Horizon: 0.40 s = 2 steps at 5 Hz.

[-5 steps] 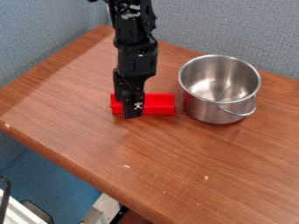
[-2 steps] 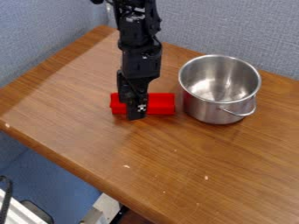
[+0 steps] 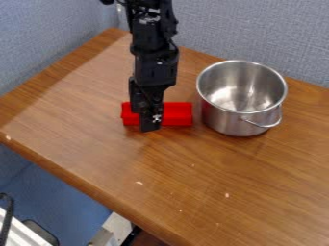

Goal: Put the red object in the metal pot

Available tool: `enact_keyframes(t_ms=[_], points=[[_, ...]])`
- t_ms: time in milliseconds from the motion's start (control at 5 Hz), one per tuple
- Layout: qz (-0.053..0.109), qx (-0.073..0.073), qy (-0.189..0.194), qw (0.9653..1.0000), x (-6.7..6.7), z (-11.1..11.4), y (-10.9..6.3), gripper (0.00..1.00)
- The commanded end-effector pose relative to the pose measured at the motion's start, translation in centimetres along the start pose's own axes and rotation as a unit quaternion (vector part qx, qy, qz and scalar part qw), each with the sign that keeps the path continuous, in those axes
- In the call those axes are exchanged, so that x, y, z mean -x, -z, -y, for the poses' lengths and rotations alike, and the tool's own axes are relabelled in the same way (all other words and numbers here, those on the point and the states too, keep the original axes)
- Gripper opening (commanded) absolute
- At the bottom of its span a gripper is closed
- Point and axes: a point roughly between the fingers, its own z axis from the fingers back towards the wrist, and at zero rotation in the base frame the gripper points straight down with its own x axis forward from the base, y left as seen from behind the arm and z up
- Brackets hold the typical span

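My pincer [image 3: 148, 116] is down on the red block [image 3: 157, 116], jaws narrow around its middle, the block resting on the wooden bench [image 3: 77, 115]. Just right stands the steel pot [image 3: 240, 96], empty. If my grip sits off-centre, the bar could swivel on lifting and clip the rolled rim.

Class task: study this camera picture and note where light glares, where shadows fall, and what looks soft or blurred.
Camera view: glare streaks the metal pot on its inner wall and rim; the pot casts a soft shadow on the wooden table at its base; the black hand over the red block shows little detail; the whole picture is low in resolution, slightly soft; the clutter at the bottom left is part dark, part bright white.
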Motion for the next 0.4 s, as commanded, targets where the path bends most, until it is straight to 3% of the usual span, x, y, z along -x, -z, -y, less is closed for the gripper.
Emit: enact_keyframes(t_ms=[0, 200], points=[[0.017, -0.021, 0.005, 0.9996, -0.64, -0.24, -1.31, 0.00], [0.019, -0.021, 0.005, 0.9996, -0.67, -0.14, -1.36, 0.00]])
